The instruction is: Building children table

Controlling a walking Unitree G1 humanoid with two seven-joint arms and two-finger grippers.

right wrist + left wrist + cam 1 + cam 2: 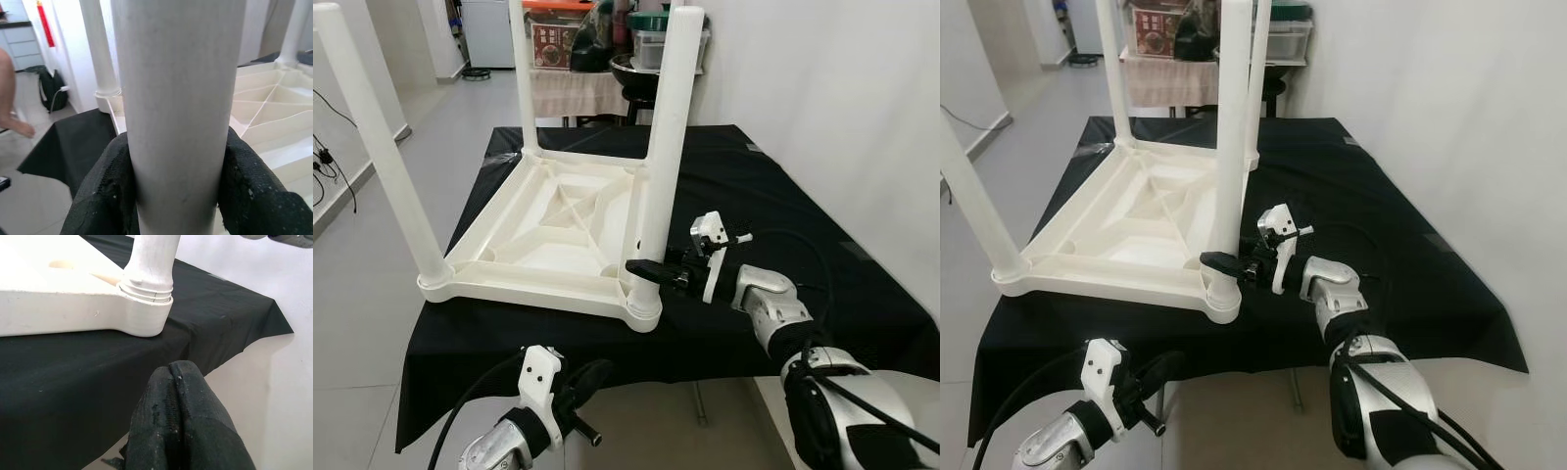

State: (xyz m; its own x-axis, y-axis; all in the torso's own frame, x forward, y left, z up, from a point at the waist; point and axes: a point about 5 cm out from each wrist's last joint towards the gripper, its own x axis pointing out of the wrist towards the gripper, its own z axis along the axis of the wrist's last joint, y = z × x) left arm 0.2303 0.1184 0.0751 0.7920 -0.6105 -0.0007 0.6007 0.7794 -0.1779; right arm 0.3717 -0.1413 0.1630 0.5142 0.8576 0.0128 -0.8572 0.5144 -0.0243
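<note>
The right gripper (651, 271) squeezes the near right leg (664, 137) of the upside-down white table (544, 225), which lies on the black cloth (783, 215) with its legs pointing up, while the left gripper (590, 377) hangs pressed shut, holding nothing, in front of the cloth's near edge.

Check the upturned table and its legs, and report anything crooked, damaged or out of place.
Nothing stands out. The white table lies upside down on the black cloth, its legs upright in their corner sockets. The right gripper is clamped on the near-right leg just above its socket. The left gripper hangs in front of the edge, jaws shut.
</note>
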